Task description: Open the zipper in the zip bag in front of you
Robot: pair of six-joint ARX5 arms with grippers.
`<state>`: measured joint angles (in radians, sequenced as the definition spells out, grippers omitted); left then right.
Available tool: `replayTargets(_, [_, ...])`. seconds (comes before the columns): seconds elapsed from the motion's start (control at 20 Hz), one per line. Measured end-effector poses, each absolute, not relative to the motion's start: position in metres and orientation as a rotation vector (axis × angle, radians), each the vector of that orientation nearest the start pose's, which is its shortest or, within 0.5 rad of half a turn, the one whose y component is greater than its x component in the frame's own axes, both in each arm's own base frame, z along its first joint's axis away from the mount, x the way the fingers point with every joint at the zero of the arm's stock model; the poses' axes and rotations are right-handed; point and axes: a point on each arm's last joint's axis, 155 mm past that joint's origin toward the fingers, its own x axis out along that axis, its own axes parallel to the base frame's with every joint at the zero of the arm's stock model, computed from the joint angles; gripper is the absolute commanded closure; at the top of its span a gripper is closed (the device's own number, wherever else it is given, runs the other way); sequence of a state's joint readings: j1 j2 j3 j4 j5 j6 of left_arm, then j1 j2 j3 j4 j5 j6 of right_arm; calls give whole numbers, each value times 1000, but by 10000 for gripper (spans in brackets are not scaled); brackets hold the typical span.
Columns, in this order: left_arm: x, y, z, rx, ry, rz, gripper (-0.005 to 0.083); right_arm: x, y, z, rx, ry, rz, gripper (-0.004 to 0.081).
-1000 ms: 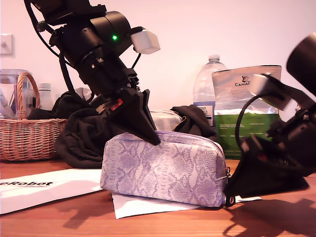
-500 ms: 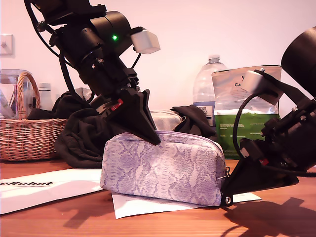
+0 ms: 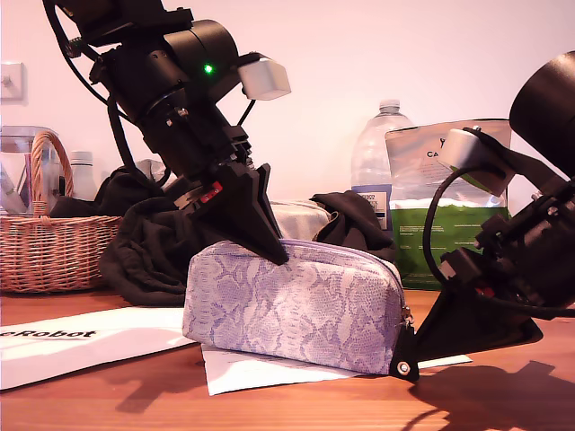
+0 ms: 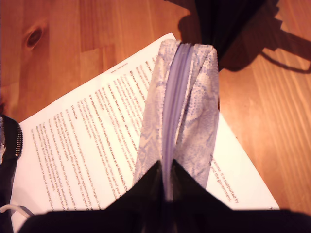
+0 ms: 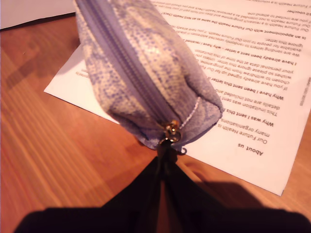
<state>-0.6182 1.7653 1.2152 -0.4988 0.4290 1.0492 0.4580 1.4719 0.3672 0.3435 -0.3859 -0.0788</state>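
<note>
The lilac-and-white snakeskin zip bag [image 3: 296,305] lies on a printed sheet in the middle of the wooden table. Its purple zipper [image 4: 172,107] runs closed along the top edge. My first gripper [image 3: 277,256] comes down from the exterior view's left and is shut on the bag's top seam [image 4: 166,182]. My second gripper [image 3: 402,361] sits low at the bag's end on the exterior view's right. It is shut on the tab hanging from the small metal pull [image 5: 170,132], with the fingertips [image 5: 164,155] pressed together just below it.
A printed paper sheet [image 3: 243,373] lies under the bag, and a white "cRobot" sheet [image 3: 81,341] lies at the exterior view's left. Behind stand a wicker basket [image 3: 54,242], black cloth [image 3: 153,242], a water bottle [image 3: 377,162] and a silver-and-green foil bag [image 3: 440,180].
My second gripper has shifted a little toward the exterior view's left and lower at the bag's end, and that end has moved with it. The first arm has held still.
</note>
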Motion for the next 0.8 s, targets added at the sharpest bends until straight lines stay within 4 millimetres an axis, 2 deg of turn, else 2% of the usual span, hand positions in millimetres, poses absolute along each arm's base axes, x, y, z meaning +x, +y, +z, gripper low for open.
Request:
replayTargets(0.2, [305, -310, 82, 956, 494, -1432, 797, 261, 214, 13, -79, 756, 871, 764])
replayTargets(0.4, [305, -310, 82, 955, 495, -1432, 797, 257, 217, 13, -53, 771, 888, 630])
replayTargets(0.55, [304, -310, 82, 952, 498, -1431, 797, 258, 218, 15, -52, 765, 891, 623])
replayTargets(0.8, [304, -310, 82, 950, 500, -1431, 797, 271, 216, 22, -69, 710, 856, 632])
